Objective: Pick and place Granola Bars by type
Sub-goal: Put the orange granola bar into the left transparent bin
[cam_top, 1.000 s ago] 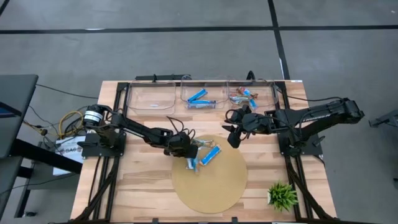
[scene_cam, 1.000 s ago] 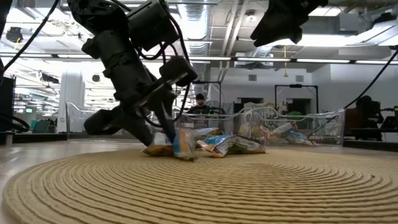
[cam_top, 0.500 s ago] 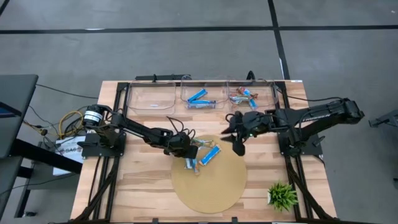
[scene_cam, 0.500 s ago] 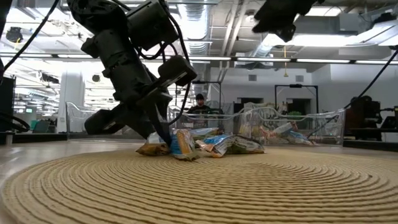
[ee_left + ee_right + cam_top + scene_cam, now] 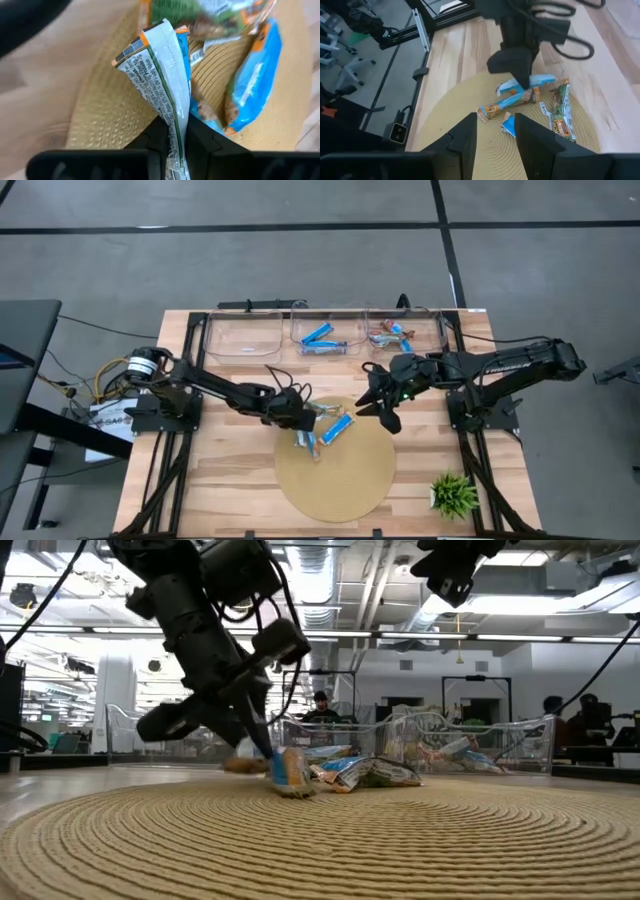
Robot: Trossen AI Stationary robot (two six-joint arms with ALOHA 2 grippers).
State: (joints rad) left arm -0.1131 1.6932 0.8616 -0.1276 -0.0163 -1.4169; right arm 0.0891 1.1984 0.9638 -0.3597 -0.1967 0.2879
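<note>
**Inspector:** State the left arm's pose.

**Onlooker:** It reaches low across the worktop point(image 5: 230, 480) from its base at the left, forearm slanting down to the woven mat point(image 5: 350, 480). The left end effector point(image 5: 176, 131) is closed on a blue-and-white granola bar point(image 5: 162, 80), pinching the wrapper's end so the bar stands up from the fingers.

**Inspector:** And the other bars?

**Onlooker:** A small cluster of granola bars point(image 5: 535, 102) lies on the mat just beside that end effector; a blue one point(image 5: 338, 430) lies alone near it. More bars sit in the middle bin point(image 5: 325, 340) and the right bin point(image 5: 390, 335) at the far edge.

**Inspector:** The right arm?

**Onlooker:** It extends in from the right, held above the mat's edge. The right end effector point(image 5: 495, 135) hangs with fingers apart, holding nothing.
</note>
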